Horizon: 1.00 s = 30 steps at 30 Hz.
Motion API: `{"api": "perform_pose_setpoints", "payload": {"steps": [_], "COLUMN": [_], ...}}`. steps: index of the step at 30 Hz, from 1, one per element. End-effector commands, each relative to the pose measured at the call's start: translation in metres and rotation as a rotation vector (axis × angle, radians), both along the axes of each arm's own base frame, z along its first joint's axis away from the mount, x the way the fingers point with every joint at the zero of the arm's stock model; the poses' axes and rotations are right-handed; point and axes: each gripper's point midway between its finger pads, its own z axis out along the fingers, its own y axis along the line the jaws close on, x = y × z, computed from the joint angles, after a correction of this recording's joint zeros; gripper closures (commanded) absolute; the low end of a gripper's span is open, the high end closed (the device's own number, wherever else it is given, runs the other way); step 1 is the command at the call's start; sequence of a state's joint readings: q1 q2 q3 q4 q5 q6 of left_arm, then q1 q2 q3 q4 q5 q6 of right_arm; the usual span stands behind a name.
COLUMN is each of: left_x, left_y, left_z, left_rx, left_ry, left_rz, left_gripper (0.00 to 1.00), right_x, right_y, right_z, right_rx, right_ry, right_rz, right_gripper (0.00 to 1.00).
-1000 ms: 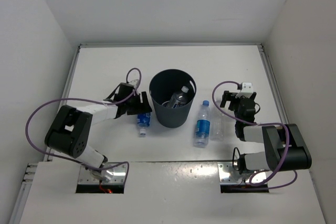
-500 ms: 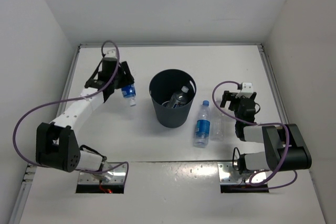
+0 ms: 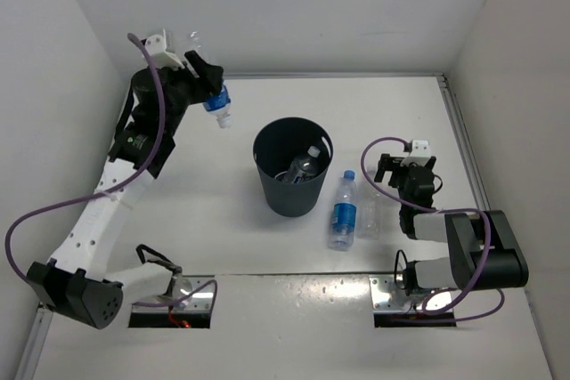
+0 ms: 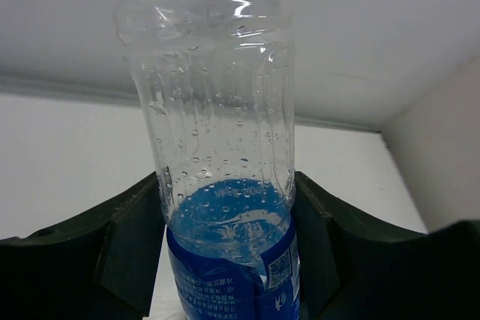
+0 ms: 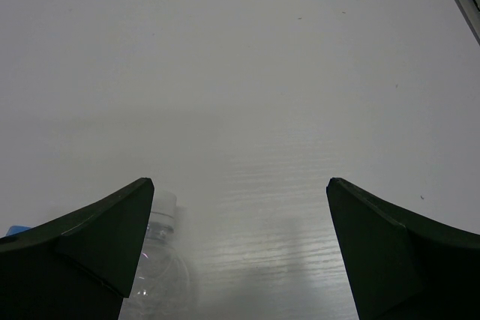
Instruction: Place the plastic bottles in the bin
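My left gripper (image 3: 207, 86) is shut on the short blue-labelled plastic bottle (image 3: 217, 104) and holds it high above the table's back left, cap end down, to the left of the bin. In the left wrist view the bottle (image 4: 225, 148) stands between the two dark fingers (image 4: 127, 237). The dark round bin (image 3: 290, 202) stands mid-table with one clear bottle (image 3: 303, 166) inside. A tall blue-capped bottle (image 3: 342, 211) and a nearly plain bottle (image 3: 368, 215) lie right of the bin. My right gripper (image 3: 393, 169) is open and empty, just behind the plain bottle (image 5: 154, 260).
White walls close in the table on the left, back and right. A raised rail (image 3: 463, 140) runs along the right edge. Purple cables loop off both arms.
My left arm has lifted the short blue-labelled bottle from the table beside the bin, up and toward the back left. The right arm has not moved.
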<state>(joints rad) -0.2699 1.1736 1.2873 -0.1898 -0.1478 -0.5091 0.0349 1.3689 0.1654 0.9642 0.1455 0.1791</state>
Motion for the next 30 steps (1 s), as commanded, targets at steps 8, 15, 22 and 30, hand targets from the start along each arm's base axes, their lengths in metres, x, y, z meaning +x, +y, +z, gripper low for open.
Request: {"api": "perform_pose_setpoints", "payload": {"steps": [8,15,22,30], "left_x": [-0.044,-0.048,-0.052,-0.048], "left_y": [-0.130,-0.176,-0.195,-0.202], "left_z": [0.051,0.004,-0.024,-0.067], "left_rx": [0.002,0.075,0.108,0.155], "left_ry": [-0.243,-0.172,-0.146,-0.054], "left_rz": [-0.419,-0.495,-0.527,-0.523], "left_gripper": [0.44,0.43,0.43,0.31], "right_x": [0.012,0.012,0.010,0.010], "right_y": [0.003,0.003,0.005,0.001], "right_z": [0.025,0.025,0.021,0.023], "right_rx": [0.012,0.012,0.014,0.014], "right_ry": [-0.089,-0.089,-0.080,-0.089], "right_rz": [0.016,0.016,0.024,0.015], "right_gripper": [0.00,0.00,0.00,0.00]}}
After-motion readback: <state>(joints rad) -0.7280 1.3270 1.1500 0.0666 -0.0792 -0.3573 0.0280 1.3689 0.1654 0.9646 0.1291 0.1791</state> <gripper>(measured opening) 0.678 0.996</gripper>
